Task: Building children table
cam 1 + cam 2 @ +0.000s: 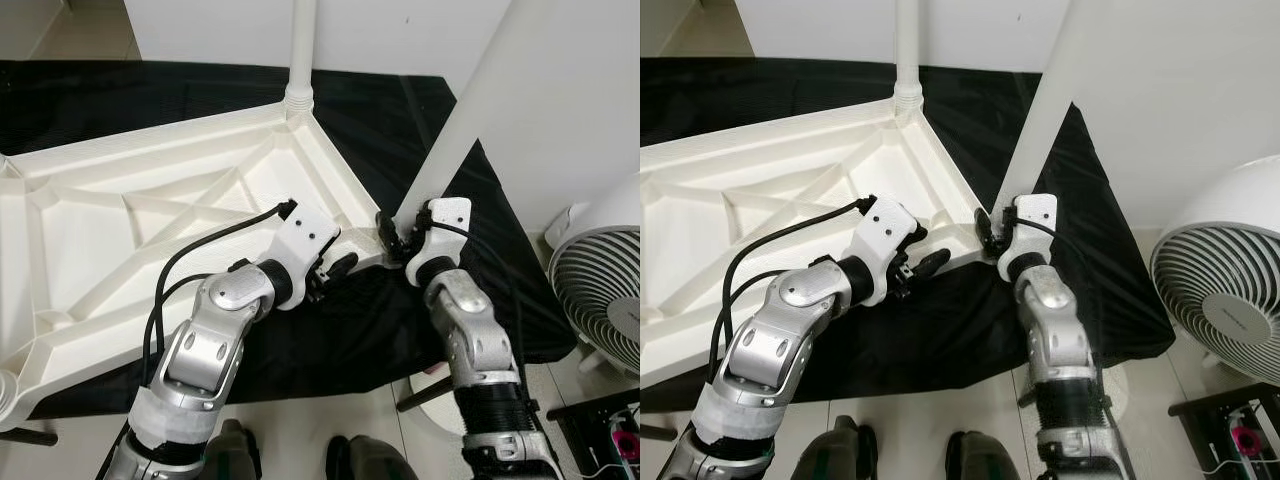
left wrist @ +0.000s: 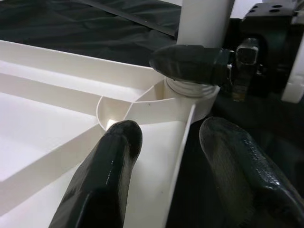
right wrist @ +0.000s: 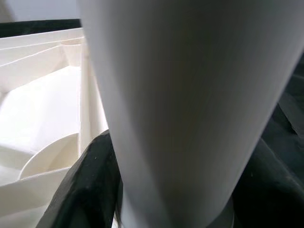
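right tool (image 1: 392, 232) grips white leg (image 1: 470, 110); left tool (image 1: 335, 268) straddles tabletop (image 1: 150, 210) rim.

1. Right hand (image 1: 398, 238) grips the base of a white leg (image 1: 470, 120) at the tabletop's (image 1: 150, 220) corner.
2. Left hand (image 1: 340, 266) sits just beside it, at the tabletop's rim.
3. A fan (image 1: 598, 300) stands to the right hand's right.

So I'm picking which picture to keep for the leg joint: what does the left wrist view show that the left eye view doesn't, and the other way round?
The left wrist view shows, close up, the left gripper open astride the tabletop rim, and the leg base seated in its corner socket. The left eye view shows both arms, the far leg, the black cloth and a fan. Both show the right gripper shut on the leg.
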Robot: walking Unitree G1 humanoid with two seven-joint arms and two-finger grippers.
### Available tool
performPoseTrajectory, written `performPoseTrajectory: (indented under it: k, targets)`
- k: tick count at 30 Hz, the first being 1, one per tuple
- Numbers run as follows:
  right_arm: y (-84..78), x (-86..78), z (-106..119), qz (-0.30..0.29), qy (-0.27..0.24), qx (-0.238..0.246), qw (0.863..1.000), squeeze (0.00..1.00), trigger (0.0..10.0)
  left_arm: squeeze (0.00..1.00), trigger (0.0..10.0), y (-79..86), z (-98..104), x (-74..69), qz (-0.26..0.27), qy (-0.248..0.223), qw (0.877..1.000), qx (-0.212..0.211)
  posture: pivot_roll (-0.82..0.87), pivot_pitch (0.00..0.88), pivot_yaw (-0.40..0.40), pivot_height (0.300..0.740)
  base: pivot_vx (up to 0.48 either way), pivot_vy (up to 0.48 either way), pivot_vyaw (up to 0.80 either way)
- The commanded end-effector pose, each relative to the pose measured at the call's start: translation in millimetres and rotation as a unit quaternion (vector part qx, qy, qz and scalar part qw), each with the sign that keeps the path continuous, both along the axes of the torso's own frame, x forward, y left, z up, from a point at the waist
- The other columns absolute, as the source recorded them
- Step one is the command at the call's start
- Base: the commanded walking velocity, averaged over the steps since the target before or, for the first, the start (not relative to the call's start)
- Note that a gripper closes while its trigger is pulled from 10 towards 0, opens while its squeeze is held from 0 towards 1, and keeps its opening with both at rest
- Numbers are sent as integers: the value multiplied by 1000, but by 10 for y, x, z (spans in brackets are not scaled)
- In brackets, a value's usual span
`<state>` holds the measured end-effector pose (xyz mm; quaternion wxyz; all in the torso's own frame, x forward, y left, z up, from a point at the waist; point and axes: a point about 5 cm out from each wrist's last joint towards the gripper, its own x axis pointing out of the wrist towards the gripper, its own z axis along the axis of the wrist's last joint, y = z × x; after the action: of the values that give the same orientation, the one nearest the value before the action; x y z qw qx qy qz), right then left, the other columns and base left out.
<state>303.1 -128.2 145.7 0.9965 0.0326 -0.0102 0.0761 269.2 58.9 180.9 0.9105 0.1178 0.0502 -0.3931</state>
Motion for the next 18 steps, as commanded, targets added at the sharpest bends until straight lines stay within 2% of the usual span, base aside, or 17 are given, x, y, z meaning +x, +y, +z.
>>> performPoseTrajectory:
  k: [1, 7, 8, 9, 10, 15, 18]
  targets:
    - [95, -83, -114, -21, 35, 8, 999, 0, 10000, 0, 10000, 26, 11, 76, 54, -21, 998, 2, 4, 99, -45, 740, 0, 0, 0]
    - [150, -112, -60, -20, 26, -5, 999, 0, 10000, 0, 10000, 22, 5, 97, 53, -23, 998, 1, -8, 102, -54, 740, 0, 0, 0]
    - [143, -99, -41, -22, 24, 3, 999, 114, 10000, 0, 10000, 4, -9, 107, 48, -23, 999, -4, -18, 104, -60, 740, 0, 0, 0]
    - [143, -99, -41, -22, 24, 3, 999, 114, 10000, 0, 10000, 4, -9, 107, 48, -23, 999, -4, -18, 104, -60, 740, 0, 0, 0]
    - [141, -93, -7, -27, 24, 13, 999, 1000, 10000, 0, 10000, -17, -25, 120, 42, -23, 999, -11, -26, 104, -62, 740, 0, 0, 0]
    - [152, -68, 110, -9, -6, 17, 1000, 1000, 10000, 0, 10000, -82, 27, 133, 32, -34, 999, -22, -27, 100, -60, 740, 0, 0, 0]
    - [138, -48, 127, 9, -11, 4, 1000, 1000, 10000, 0, 10000, -95, 27, 116, 26, -46, 998, -17, -20, 100, -55, 740, 0, 0, 0]
